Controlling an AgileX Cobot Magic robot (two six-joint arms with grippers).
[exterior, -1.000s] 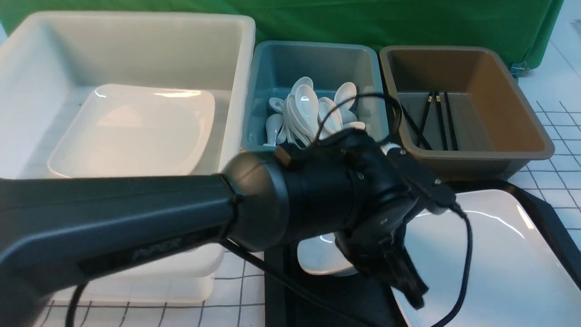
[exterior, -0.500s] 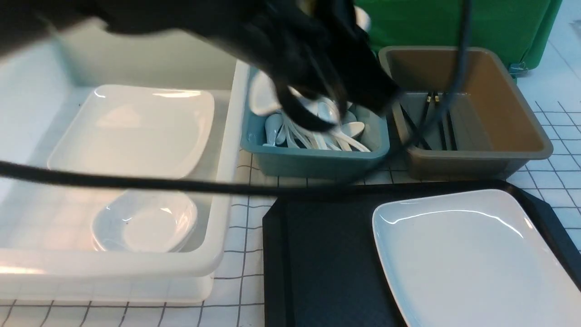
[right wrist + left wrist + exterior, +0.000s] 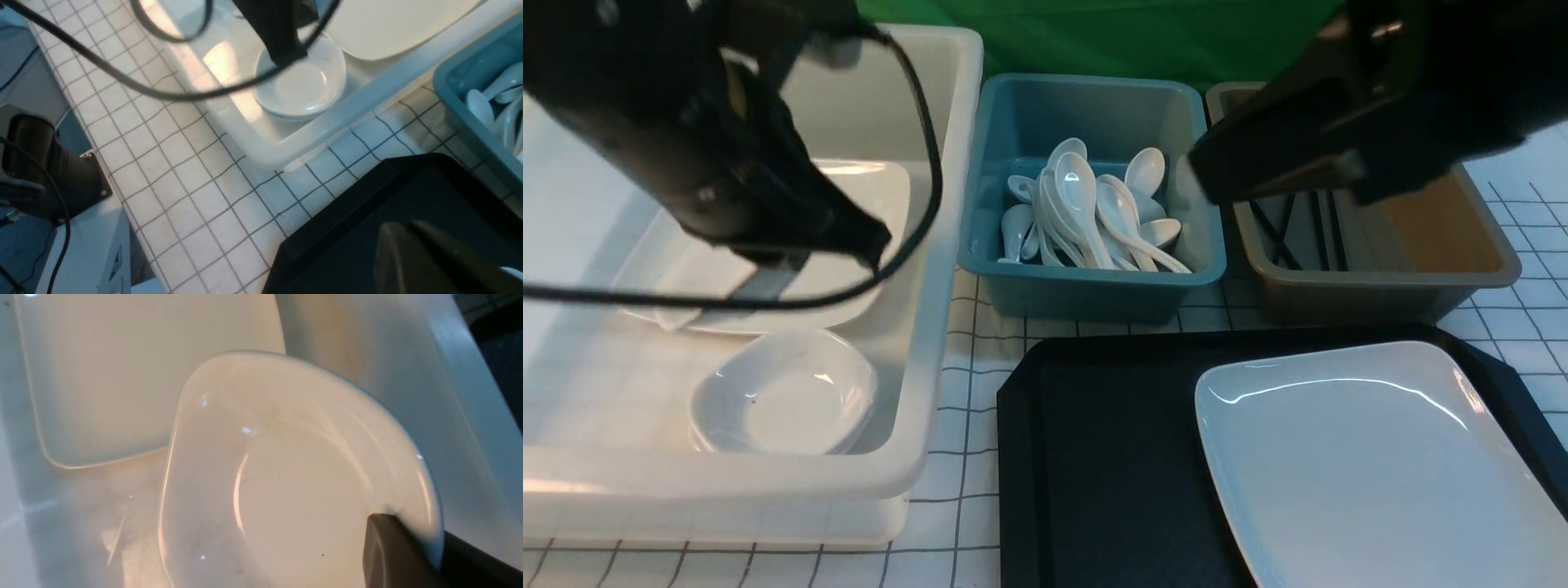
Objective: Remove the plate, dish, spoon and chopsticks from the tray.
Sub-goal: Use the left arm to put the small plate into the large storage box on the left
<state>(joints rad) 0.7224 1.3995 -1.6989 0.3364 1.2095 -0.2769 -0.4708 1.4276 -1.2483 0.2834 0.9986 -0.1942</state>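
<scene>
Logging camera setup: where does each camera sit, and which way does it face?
Front: between the arms, facing forward over white bin and tray; left arm, right arm show.
Left wrist: above the bin, looking down at the dish that left fingers pinch.
Right wrist: raised by the tray, looking down and leftward at the bin; right fingers show.
All three share the white bin.

The plate (image 3: 1372, 465) lies on the tray (image 3: 1111, 465); white spoons (image 3: 1086, 208) crowd the blue bin (image 3: 1094, 294).

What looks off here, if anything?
Nothing stands out: no spill, no breakage. Spoons lie heaped in the blue bin, chopsticks in the brown bin, one plate flat on the tray.
</scene>
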